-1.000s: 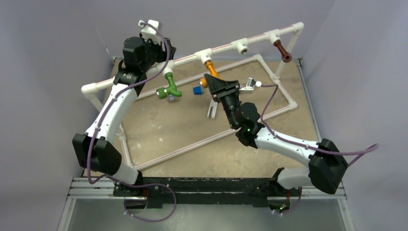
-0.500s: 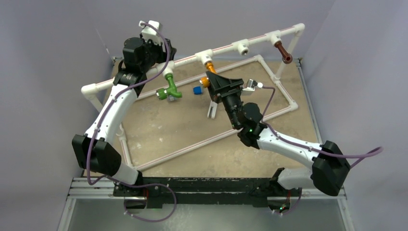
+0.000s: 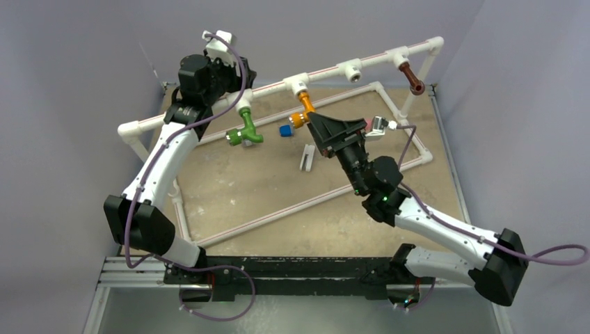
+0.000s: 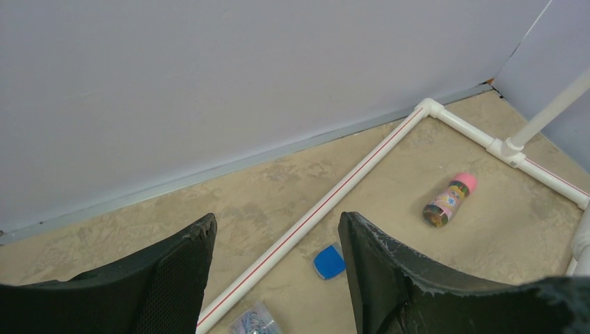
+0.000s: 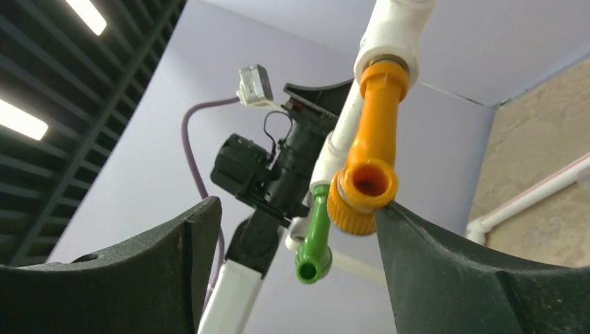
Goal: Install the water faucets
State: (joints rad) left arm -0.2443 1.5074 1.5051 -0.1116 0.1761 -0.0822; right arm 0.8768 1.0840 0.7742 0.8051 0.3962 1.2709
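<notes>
Snagging is the main hazard. The right gripper [image 5: 296, 209] stands with its jaws wide apart and grips nothing, yet the orange faucet [image 5: 369, 139] hangs between them. Its ribbed collar is touching or just beside the finger [image 5: 452, 278] at 3 o'clock in the right wrist view. A sideways drag from that finger could, I judge, twist the tap in its white tee [image 5: 393, 28] or pull it out if the fit is loose; how firmly it sits cannot be told. Seen from above, the orange faucet hangs at the 12 o'clock side of the table [image 3: 278, 209], with the green faucet [image 3: 243, 126] at its 9 o'clock and the dark brown faucet [image 3: 410, 75] toward 2 o'clock, all on the upper rail [image 3: 323, 71]. One open socket [image 3: 351, 69] sits between orange and brown, and no spare tap shows for it. The left gripper [image 4: 278, 236], up at 11 o'clock, has its jaws partly apart and empty. A swing along the rail could knock the nearby green faucet.
</notes>
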